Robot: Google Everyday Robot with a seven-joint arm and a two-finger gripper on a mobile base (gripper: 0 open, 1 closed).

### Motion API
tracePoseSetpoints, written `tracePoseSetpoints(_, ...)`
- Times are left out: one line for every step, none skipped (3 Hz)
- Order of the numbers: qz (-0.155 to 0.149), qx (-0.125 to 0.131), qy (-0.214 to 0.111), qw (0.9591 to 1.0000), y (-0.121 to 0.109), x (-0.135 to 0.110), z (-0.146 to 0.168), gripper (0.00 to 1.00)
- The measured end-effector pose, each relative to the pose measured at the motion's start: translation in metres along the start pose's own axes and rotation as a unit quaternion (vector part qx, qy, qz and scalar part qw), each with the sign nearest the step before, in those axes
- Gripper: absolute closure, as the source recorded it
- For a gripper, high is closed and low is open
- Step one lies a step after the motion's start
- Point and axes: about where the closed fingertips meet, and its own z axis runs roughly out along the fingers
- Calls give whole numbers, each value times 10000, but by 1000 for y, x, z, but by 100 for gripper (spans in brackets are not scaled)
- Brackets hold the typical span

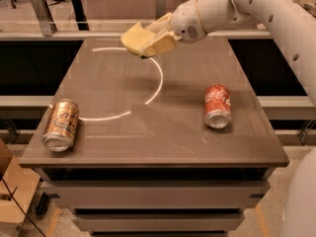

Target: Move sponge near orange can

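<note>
The sponge (134,37) is a pale yellow foam block held in the air above the far middle of the table (163,137). My gripper (150,41) is shut on it, with the pale fingers (165,42) clamping its right side; the white arm reaches in from the upper right. The orange can (61,124) lies on its side near the table's front left edge, well apart from the sponge and lower left of it.
A red can (217,105) lies on its side at the right of the table. A white arc of light is reflected on the tabletop. Dark shelving and rails stand behind the table; a cardboard box (15,191) sits at the lower left.
</note>
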Motion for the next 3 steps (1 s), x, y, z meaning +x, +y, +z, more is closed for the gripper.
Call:
tracePoseSetpoints(-109,-763,210,9968,47,3,21,100)
tracePoseSetpoints(-110,-1448,252,9891,93,6,45,88)
tracePoseSetpoints(-45,-1978,144,9801,132,6,65,70)
